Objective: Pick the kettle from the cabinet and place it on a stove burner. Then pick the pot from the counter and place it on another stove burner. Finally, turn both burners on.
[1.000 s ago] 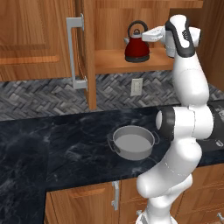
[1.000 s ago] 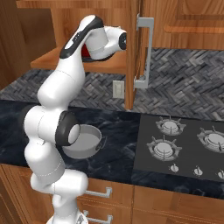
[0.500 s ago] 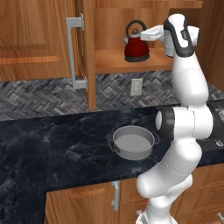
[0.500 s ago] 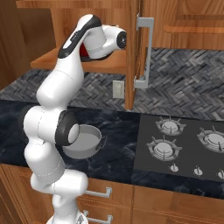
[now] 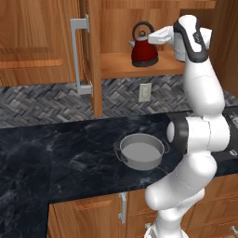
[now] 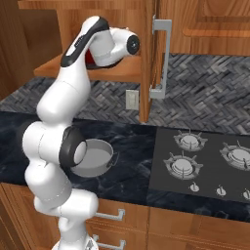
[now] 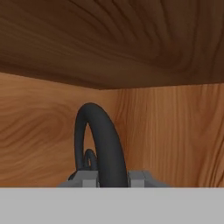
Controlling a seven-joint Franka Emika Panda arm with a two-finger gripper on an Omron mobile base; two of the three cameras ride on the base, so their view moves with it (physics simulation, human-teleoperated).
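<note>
Hand view shows the gripper (image 7: 113, 177) pinching the black loop handle (image 7: 100, 140) of the kettle (image 5: 144, 48), one finger on each side of the loop well below its top. The red kettle stands on the cabinet (image 5: 139, 65) shelf, toward its front edge, with the door (image 5: 90, 51) swung wide.

To do this step well, I judge the lift should be small and straight up, since the cabinet's ceiling sits close above the handle. Then draw the kettle out level over the shelf's front edge, keeping clear of the open door, before swinging toward the cooktop (image 6: 205, 161). A loop gripped low on its side may let the body swing, so a slow pace would help.

Counted: one kettle; one pot (image 5: 141, 151), resting on the counter (image 5: 60, 158) near its front edge; three burners (image 6: 184, 163) seen in the right base view; three small knobs (image 6: 195, 187) along the cooktop's front edge.
</note>
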